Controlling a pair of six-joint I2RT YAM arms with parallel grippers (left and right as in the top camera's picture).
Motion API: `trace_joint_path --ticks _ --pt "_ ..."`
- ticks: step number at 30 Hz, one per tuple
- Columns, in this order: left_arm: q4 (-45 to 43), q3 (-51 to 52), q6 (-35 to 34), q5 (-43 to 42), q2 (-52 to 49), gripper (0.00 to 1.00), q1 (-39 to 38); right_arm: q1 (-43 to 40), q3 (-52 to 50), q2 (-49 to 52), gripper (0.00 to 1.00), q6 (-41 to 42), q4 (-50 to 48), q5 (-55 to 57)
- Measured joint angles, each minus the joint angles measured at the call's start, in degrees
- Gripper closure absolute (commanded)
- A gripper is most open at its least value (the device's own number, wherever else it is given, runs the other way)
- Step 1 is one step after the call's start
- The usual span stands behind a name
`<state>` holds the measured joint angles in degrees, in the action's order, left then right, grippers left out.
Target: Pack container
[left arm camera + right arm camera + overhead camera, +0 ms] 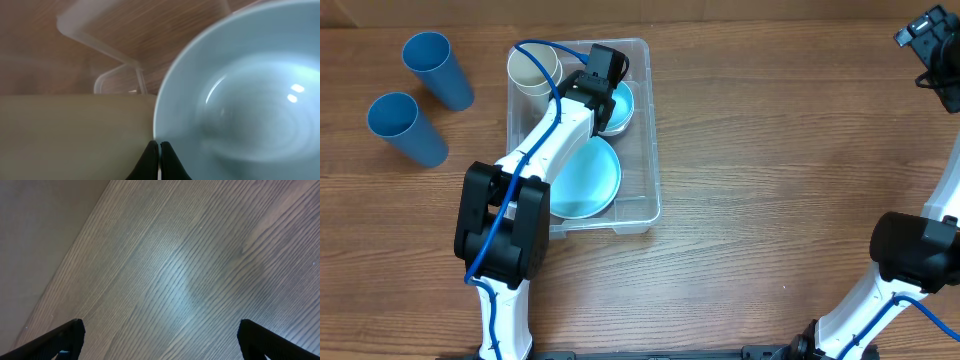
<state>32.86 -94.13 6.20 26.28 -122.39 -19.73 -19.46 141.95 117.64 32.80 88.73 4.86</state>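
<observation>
The clear plastic container (646, 150) stands left of the table's middle. It holds a cream cup (533, 68) at its far left corner, a small light-blue bowl (624, 106) at its far right and a larger light-blue bowl (590, 180) at its near end. My left gripper (604, 92) reaches down into the container. In the left wrist view its fingers (159, 150) are shut on the small bowl's (250, 100) rim, next to the cream cup (75, 135). The container's rim (95, 42) shows behind. My right gripper (930, 45) is open and empty at the far right, its fingers (160, 337) above bare wood.
Two blue cups (438, 68) (408, 128) stand on the table to the left of the container. The left arm's blue cable arcs over the container's far left part.
</observation>
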Motion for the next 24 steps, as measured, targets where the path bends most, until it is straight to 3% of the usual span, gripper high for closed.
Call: trace_joint_path --ticks 24 --pt "5.79 -4.09 -0.02 1.62 0.0 0.96 1.14 0.02 0.0 0.0 0.0 0.0 0.0 0.0"
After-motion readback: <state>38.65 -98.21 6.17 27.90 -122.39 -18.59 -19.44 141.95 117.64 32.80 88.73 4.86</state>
